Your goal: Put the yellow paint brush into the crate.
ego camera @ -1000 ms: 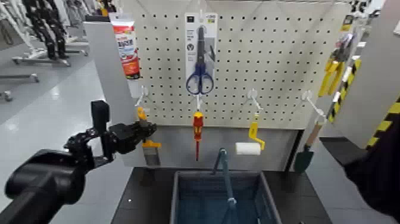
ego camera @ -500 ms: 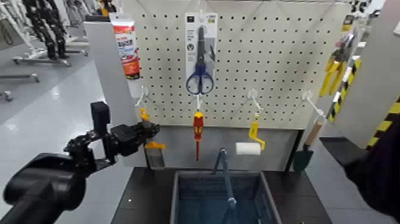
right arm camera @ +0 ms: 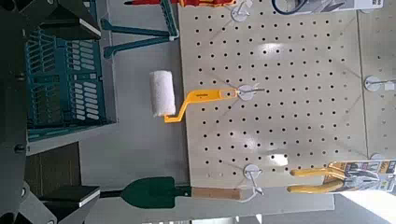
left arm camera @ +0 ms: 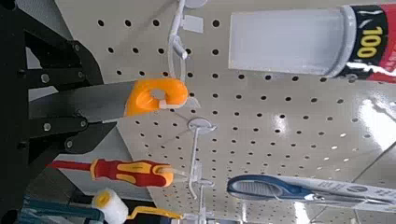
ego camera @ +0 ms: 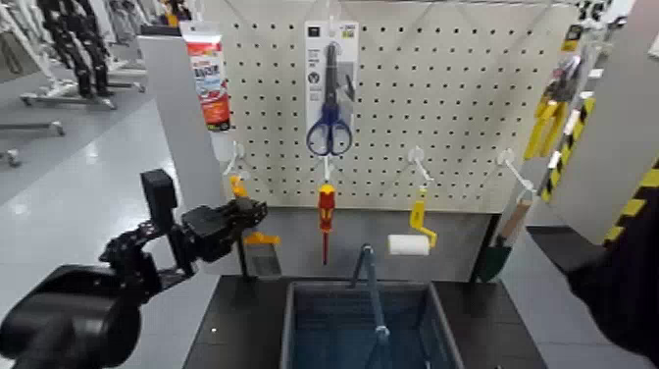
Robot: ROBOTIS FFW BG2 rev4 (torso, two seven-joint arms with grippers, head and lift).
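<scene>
The left hand [ego camera: 251,212], closed on the yellow paint brush [ego camera: 262,257], is still drawing it off its hook, leaving the crate [ego camera: 287,329] below the hand's inner side.

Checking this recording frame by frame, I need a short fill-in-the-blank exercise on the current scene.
The left gripper holds the ____ by its handle.
The package of scissors hangs directly above the ____.
The paint roller has a white cylinder and a ____ handle.
Below the hanging tools sits the ____, with its handle upright.

Missing words: paint brush; screwdriver; yellow; crate
</scene>
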